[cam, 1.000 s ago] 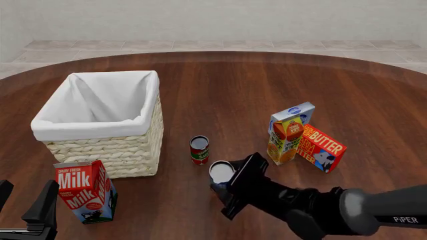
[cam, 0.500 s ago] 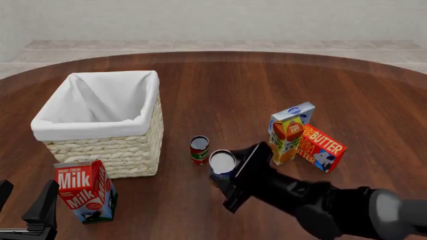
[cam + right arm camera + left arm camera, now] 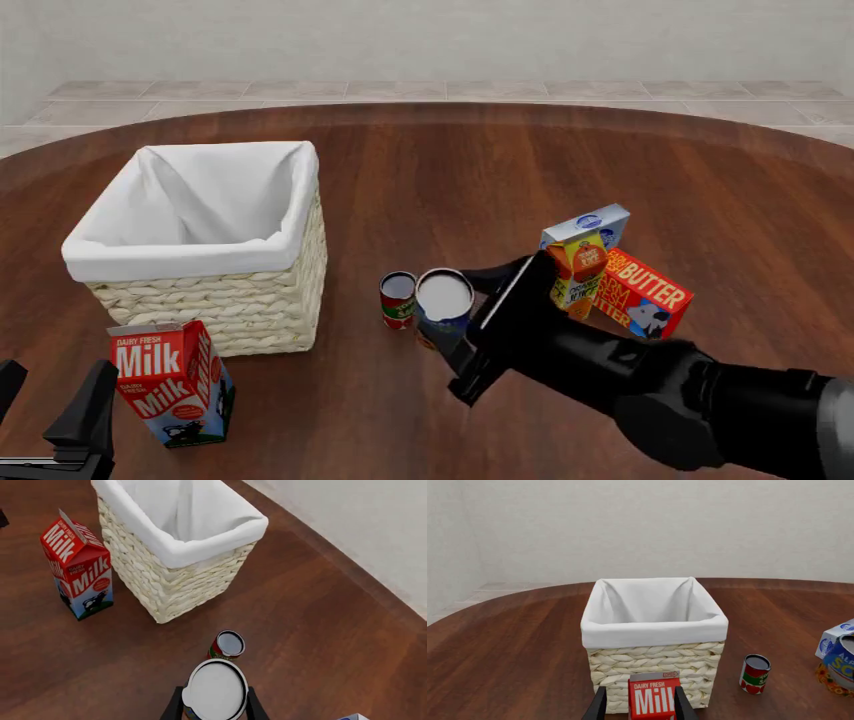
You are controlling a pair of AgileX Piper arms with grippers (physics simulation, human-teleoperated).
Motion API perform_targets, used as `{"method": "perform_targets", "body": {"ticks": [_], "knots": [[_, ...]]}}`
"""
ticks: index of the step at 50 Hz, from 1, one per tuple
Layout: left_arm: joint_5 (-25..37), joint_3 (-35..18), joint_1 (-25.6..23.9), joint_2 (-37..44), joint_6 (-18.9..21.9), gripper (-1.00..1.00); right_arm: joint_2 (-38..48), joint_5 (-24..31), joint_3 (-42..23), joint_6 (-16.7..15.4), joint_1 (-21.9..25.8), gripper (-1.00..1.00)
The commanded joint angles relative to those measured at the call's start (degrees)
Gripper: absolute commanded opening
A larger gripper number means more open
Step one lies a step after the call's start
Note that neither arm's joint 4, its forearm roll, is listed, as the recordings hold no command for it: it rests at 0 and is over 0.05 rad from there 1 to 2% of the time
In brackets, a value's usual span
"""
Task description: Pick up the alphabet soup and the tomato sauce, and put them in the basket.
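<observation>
2 cans to move and neither is in the basket [image 3: 654, 625] yet, so plenty can go sideways.

Left wrist view: the left gripper [image 3: 639, 707] has its fingers apart with the milk carton [image 3: 654, 696] sitting right in front of them, a little short of the basket's near wall. If that arm drives forward for the tomato sauce [image 3: 754, 674], which stands on the surface off to the side of the basket, it could shove the carton over.

Front view: the right gripper [image 3: 467, 322] has its fingers clamped on the alphabet soup [image 3: 443, 303], lifted off the surface and hanging just beside the tomato sauce [image 3: 398, 299]. Risk here is a low swing toward the basket [image 3: 200, 262] clipping that can and knocking it flat so it rolls. The juice carton [image 3: 578, 262] and butter box [image 3: 643, 294] sit close behind the arm, so a wide elbow could bump those too.

Right wrist view: only the soup's pale lid [image 3: 215, 691] shows between the fingers, and I can't tell how deep the grip is. A shallow pinch on a round can might slip on the way over. The basket rim [image 3: 200, 547] is tall, so the can needs height or it'll hit the wicker.
</observation>
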Motion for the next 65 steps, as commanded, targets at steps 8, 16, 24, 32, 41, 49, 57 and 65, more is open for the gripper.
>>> {"method": "perform_targets", "body": {"ticks": [8,16,24,32,41,49,57,65], "knots": [[0.0,0.0,0.0,0.0,0.0,1.00,-4.7,4.4,-3.9,-0.5,0.5,-1.00],[0.0,0.0,0.0,0.0,0.0,1.00,-5.3,6.1,-6.2,-1.2,0.5,-1.00],[0.0,0.0,0.0,0.0,0.0,1.00,-5.8,7.0,-7.7,-1.7,0.6,-1.00],[0.0,0.0,0.0,0.0,0.0,1.00,-6.0,7.9,-9.0,-2.2,0.6,-1.00],[0.0,0.0,0.0,0.0,0.0,1.00,-6.1,9.5,-11.2,-3.1,0.7,-1.00],[0.0,0.0,0.0,0.0,0.0,1.00,-6.1,10.8,-13.2,-3.4,1.1,-1.00],[0.0,0.0,0.0,0.0,0.0,1.00,-5.7,11.6,-15.1,-3.5,1.5,-1.00],[0.0,0.0,0.0,0.0,0.0,1.00,-5.2,12.5,-17.5,-3.7,1.7,-1.00]]}}
